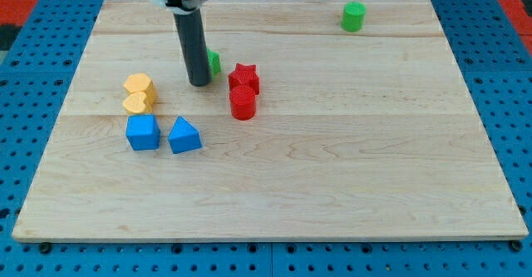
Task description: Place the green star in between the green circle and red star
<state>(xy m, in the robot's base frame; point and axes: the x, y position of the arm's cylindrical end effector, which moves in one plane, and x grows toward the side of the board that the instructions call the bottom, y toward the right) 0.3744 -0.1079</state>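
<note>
Spreading across nearly the whole view, the wooden board point(332, 185) lay on a blue pegboard point(33, 102), with most of the blocks gathered in its upper left part. My rod point(193, 44) came down from the view's top, and my tip point(199, 84) sat on the board just to the view's left of the green star point(214, 62), which the rod half hid; whether they touched I could not tell. No claw existed on this arm, so nothing was open, closed or held: the rod could only shove.

Just to the right of the green star stood the red star point(244, 77), with the red cylinder point(243, 104) touching it from below. The green circle point(353, 17) sat well apart, near the board's top edge towards the view's right. Left of my tip lay a yellow hexagon and a yellow heart, one against the other, and below them the blue cube point(143, 132) and a blue triangular block point(184, 136).

By my judgement the push was barely begun, since the green star remained on the wrong side of the red star. The next move seemed to call for steering the green star rightward above the red star, without knocking it, into the gap towards the green circle.
</note>
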